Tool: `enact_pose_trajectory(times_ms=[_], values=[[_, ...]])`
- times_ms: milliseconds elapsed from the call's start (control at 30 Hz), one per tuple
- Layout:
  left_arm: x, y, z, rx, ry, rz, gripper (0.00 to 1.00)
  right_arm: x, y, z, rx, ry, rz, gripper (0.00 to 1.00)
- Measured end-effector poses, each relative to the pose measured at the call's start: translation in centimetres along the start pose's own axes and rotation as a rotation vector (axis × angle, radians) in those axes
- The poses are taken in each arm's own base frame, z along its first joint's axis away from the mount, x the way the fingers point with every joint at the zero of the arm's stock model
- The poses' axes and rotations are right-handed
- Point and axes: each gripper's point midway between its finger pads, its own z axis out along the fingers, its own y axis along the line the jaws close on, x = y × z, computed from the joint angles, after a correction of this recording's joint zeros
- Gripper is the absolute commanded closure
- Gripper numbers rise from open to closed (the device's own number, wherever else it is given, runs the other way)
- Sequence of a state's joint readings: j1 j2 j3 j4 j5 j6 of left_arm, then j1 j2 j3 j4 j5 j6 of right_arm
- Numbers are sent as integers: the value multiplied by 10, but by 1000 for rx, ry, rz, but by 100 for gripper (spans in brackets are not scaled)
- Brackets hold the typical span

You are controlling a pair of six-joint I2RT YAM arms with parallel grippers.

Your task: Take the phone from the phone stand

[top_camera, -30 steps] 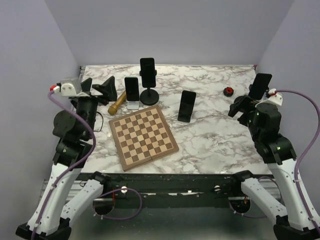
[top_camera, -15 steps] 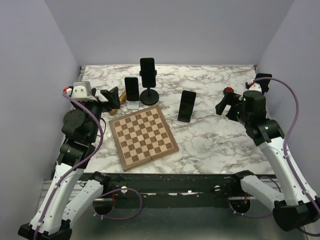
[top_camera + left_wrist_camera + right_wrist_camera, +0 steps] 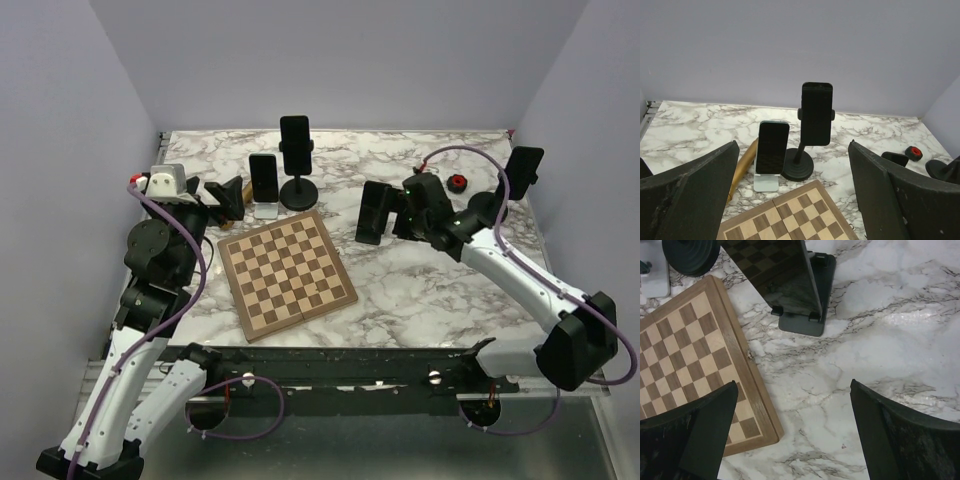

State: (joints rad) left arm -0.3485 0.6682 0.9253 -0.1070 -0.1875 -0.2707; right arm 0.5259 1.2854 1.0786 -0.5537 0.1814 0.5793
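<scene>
Phone [image 3: 376,208]: is leaning back in the phone stand [image 3: 369,238], near the middle of the table [image 3: 440,290], just right of the chessboard's far corner; its dark screen is facing the near edge.
Phone stand: is sitting flat on the table; in the right wrist view two small lips at the front of the phone stand [image 3: 812,320] are catching the lower edge of the phone [image 3: 790,282].
Right gripper [image 3: 396,210]: is hovering just beside the phone on its right, jaws spread wide and gripping nothing; in its own view the right gripper [image 3: 792,385] is showing bare table between the jaws, with the stand lying beyond them.
Left gripper [image 3: 228,190]: is hanging over the far left of the table, jaws spread and empty; the left gripper [image 3: 792,145] is facing two other phones.
White stand [image 3: 766,182]: is propping a second phone, with a wooden stick [image 3: 742,165] lying just to its left.
Tall black stand [image 3: 798,167]: is clamping a third phone upright, just right of the white stand.
Chessboard [image 3: 287,272]: is lying flat, well apart from both grippers.
Red-and-black knob [image 3: 457,182]: is resting on the table beyond the right arm.
</scene>
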Motion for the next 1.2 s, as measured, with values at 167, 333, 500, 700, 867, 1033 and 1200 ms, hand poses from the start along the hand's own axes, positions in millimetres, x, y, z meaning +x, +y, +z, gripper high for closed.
enact_pose_trajectory(times_ms=[167,333,500,700,867,1033,1200], values=[[0,-1,-1,6,1,-12,1,8,18,28,62,-16,-6,0],[0,-2,-1,7,0,-19,1,6,31,53,138,-54,-4,0],[-1,-3,-2,12,-3,-24,1,-4,25,72,222,-124,31,0],[0,-7,-3,25,0,-26,1,-15,28,94,264,-180,29,0],[0,-9,-4,34,0,-27,1,-26,33,104,269,-220,29,0],[-1,-10,-4,37,-1,-28,1,-32,32,110,296,-249,29,0],[-1,-10,-4,37,-1,-28,1,-29,26,115,329,-255,20,0]])
